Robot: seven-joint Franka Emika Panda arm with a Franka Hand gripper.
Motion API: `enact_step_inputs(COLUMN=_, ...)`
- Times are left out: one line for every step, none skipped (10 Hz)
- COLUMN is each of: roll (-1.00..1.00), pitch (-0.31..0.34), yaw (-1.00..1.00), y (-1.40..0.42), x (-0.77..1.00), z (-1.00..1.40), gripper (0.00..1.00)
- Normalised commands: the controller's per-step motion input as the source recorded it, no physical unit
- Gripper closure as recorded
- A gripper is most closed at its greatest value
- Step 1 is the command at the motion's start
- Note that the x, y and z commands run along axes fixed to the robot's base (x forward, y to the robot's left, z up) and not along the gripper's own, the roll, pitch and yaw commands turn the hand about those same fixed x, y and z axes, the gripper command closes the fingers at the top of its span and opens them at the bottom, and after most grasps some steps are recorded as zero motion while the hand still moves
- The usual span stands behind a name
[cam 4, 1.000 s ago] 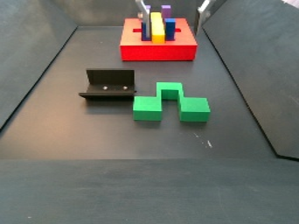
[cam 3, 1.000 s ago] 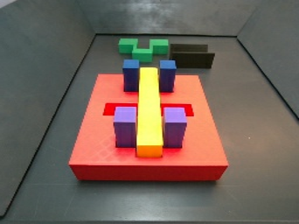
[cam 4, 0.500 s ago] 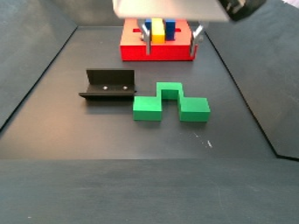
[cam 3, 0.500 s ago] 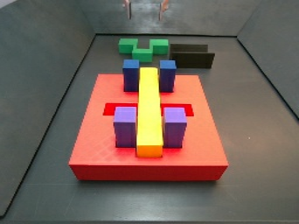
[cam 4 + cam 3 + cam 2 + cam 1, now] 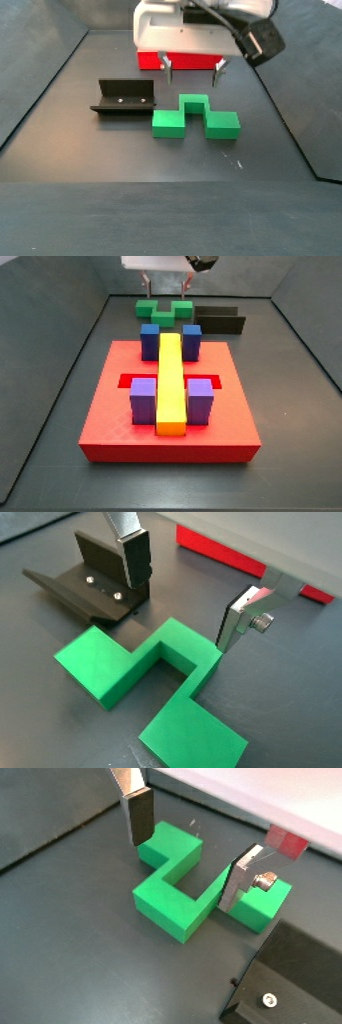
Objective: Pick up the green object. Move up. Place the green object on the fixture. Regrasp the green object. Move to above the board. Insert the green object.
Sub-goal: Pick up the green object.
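Four dark walls close in the floor (image 5: pixel 80 190), a matte grey-black sheet that is bare apart from the rig's own pieces; it serves as the surface here, and nothing loose lies around to get in the way.

Largest on it is the board (image 5: pixel 120 426), the red slab carrying blue blocks (image 5: pixel 171 340), purple blocks (image 5: pixel 170 399) and a long yellow bar (image 5: pixel 170 381) down the middle. It sits well apart from the pick-up area, probably so the approach stays uncluttered.

Next, the tool (image 5: pixel 193 66) hangs above the green object (image 5: pixel 193 116), its flat silver fingers (image 5: pixel 134 554) spread wide with nothing between them. In both wrist views the pads straddle the piece's middle from above without touching it, which looks like alignment for a grasp across the notched bridge.

That green piece lies flat on the floor, notch facing away from the board, just beside the fixture (image 5: pixel 124 97). The black bracket stands near enough to make the coming hand-over short.
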Motion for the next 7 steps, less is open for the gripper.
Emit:
enact_step_inputs(roll=0.0, pitch=-0.023, yaw=0.11, y=0.0, x=0.0, z=-0.42, gripper=0.0)
enact_step_inputs(roll=0.0, pitch=-0.017, yaw=0.15, y=0.0, x=-0.03, z=-0.3, gripper=0.0)
enact_step_inputs(roll=0.0, pitch=0.0, yaw=0.14, y=-0.03, x=0.0, z=-0.19, gripper=0.0)
enact_step_inputs(roll=0.0, pitch=-0.001, yaw=0.26, y=-0.01, x=0.0, z=-0.23, gripper=0.0)
enact_step_inputs(roll=0.0, pitch=-0.001, yaw=0.19, y=-0.06, x=-0.01, z=-0.16, gripper=0.0)
enact_step_inputs(roll=0.0, pitch=0.0, yaw=0.11, y=-0.02, x=-0.03, z=-0.15, gripper=0.0)
enact_step_inputs(roll=0.0, pitch=0.0, yaw=0.1, y=-0.03, x=-0.03, z=-0.16, gripper=0.0)
